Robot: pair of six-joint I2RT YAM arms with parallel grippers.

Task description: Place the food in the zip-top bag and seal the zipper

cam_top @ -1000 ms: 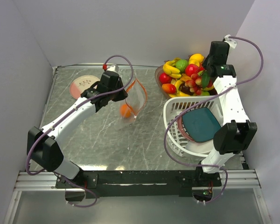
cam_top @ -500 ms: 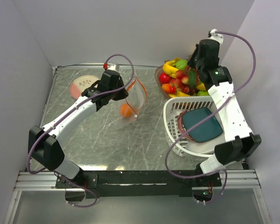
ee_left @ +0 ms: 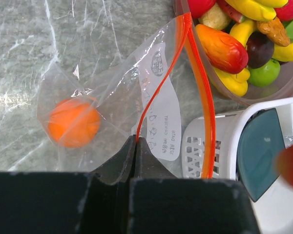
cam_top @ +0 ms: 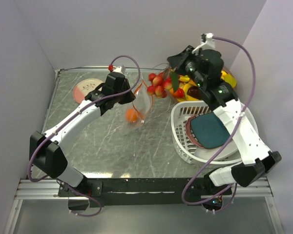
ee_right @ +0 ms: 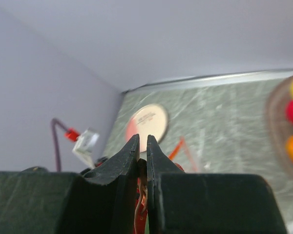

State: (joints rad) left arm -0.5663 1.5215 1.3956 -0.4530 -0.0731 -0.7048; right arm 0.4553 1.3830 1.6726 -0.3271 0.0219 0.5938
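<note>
Top external view: zip-top bag [cam_top: 141,103] held mouth-up near the table [cam_top: 97,141] centre, one orange fruit [cam_top: 131,115] inside. Left gripper [ee_left: 136,142] is pinched tight on one lip by the zipper [ee_left: 201,87], likely to keep the mouth spread. Right gripper [cam_top: 176,78] is clamped on a red fruit cluster [cam_top: 158,86], which dangles just beside the opening, seemingly lined up to drop in.

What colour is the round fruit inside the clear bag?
The fruit is orange, clearest in the left wrist view.

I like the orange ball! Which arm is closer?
Left. The left fingers pinch the bag holding the orange ball; the right fingers hold a red bunch farther off.
</note>
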